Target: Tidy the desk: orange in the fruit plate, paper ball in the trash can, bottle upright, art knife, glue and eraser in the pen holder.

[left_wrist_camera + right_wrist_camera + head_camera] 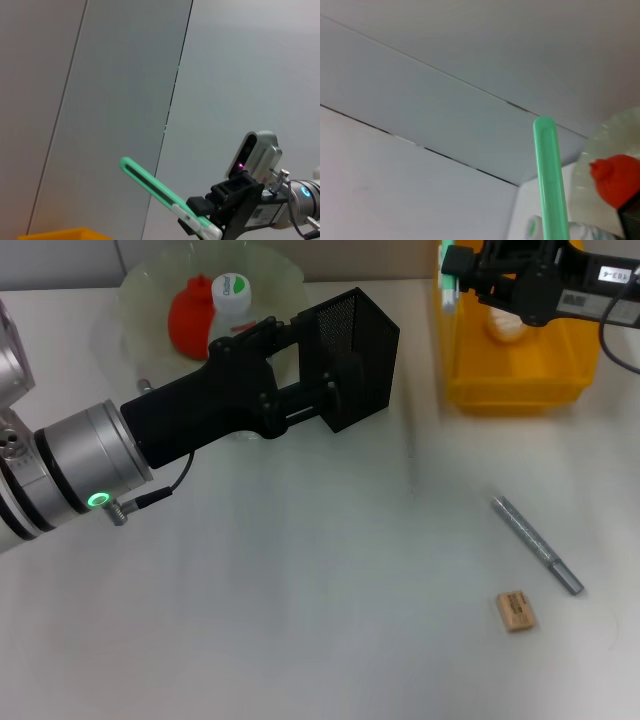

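Observation:
My right gripper (458, 280) is shut on a green and white art knife (449, 288), held in the air over the yellow trash can (515, 390). The knife also shows in the left wrist view (155, 187) in that gripper (200, 222), and in the right wrist view (550, 185). My left gripper (312, 370) grips the left wall of the black mesh pen holder (360, 350). The orange (188, 318) lies in the clear fruit plate (270, 270), next to an upright white-capped bottle (232, 295). A paper ball (505, 328) lies in the trash can. The tan eraser (516, 610) lies on the desk.
A thin grey stick (535, 545) lies on the desk, just above the eraser. A cable (615, 345) hangs from the right arm over the trash can. The orange also shows in the right wrist view (617, 180).

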`<state>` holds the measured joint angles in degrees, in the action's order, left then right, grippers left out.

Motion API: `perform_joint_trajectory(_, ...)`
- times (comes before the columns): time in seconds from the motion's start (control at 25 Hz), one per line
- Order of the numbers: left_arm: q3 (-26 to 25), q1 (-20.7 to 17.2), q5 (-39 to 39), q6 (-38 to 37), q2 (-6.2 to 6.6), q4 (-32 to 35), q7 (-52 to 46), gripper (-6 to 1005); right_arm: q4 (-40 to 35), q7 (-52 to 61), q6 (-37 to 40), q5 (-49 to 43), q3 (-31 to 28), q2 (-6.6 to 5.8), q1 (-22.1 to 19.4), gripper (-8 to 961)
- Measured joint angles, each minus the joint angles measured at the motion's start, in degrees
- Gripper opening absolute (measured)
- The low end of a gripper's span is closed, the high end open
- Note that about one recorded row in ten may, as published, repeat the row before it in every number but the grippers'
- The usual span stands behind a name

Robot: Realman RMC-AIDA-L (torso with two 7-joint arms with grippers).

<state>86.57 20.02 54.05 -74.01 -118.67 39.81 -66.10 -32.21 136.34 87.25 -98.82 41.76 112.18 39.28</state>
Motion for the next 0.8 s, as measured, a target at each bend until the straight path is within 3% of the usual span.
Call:
perform_joint_trajectory(0.24, 0.00, 0.27, 0.00, 0.30, -0.05, -0.39, 0.00, 769, -2.90, -11.50, -3.14, 0.70, -0.52, 1.54, -0.58, 173)
perform_joint_trajectory(0.36, 0.00, 0.51, 0.00, 0.47, -0.11, -0.83, 0.01, 769, -5.27, -14.13, -4.43, 0.72, -0.54, 1.63, -0.60, 173)
perform_joint_trajectory(0.64, 0.00, 1.24, 0.00, 0.39, -0.16, -1.82, 0.01, 770, -21.15, -22.63, -9.36, -1.28, 0.95, 3.71, -1.93, 173)
perform_joint_trajectory(0.8, 0.00, 1.55, 0.00, 0.30, -0.16, -1.85, 0.01, 770, -26.25, -24.77, -11.37, -4.83, 1.36, 4.78, -2.31, 173)
